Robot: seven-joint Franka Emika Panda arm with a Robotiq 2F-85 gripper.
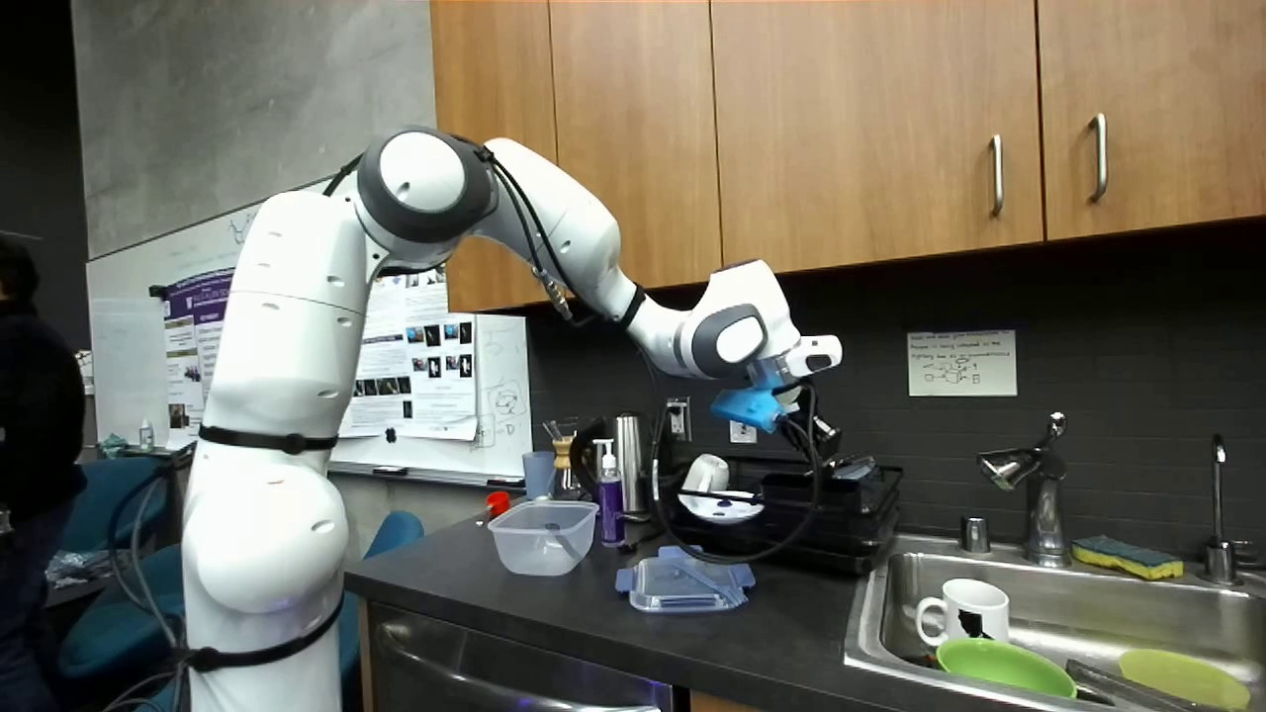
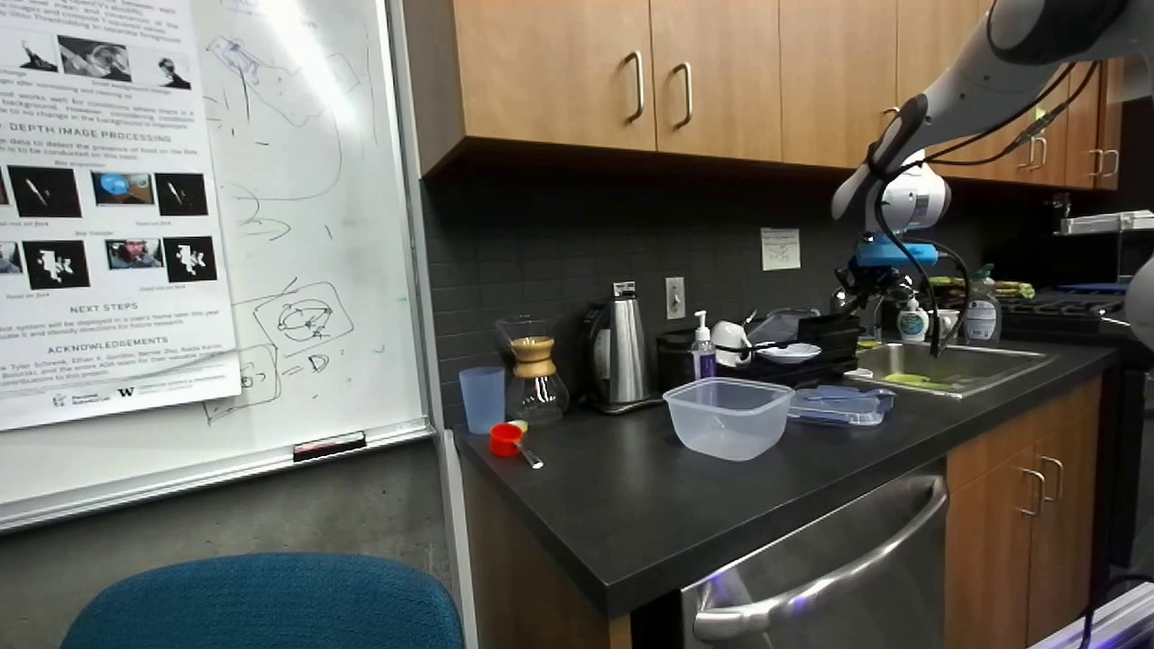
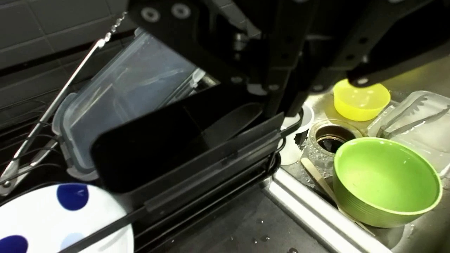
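My black gripper (image 3: 282, 114) comes in from the top of the wrist view. Its fingers are close together and point down, but the dark gap hides whether they touch or hold anything thin. Its tips overlap the end of a black bin (image 3: 147, 154) in the dish rack (image 3: 211, 172); contact cannot be told. A dark blade shape (image 3: 235, 121) shows by the bin. A clear latched container (image 3: 130, 80) leans behind it, and a white plate with blue dots (image 3: 38, 211) stands in front. In both exterior views the gripper (image 1: 826, 435) (image 2: 852, 284) is above the rack.
The sink (image 1: 870, 633) holds a green bowl (image 3: 386, 175), a yellow bowl (image 3: 358, 102) and a white mug (image 1: 974, 613). A clear tub (image 2: 730, 419), a lid (image 2: 843, 406), a purple pump bottle (image 1: 610, 499) and a kettle (image 2: 627, 351) stand on the counter. Cabinets (image 1: 870, 119) hang above.
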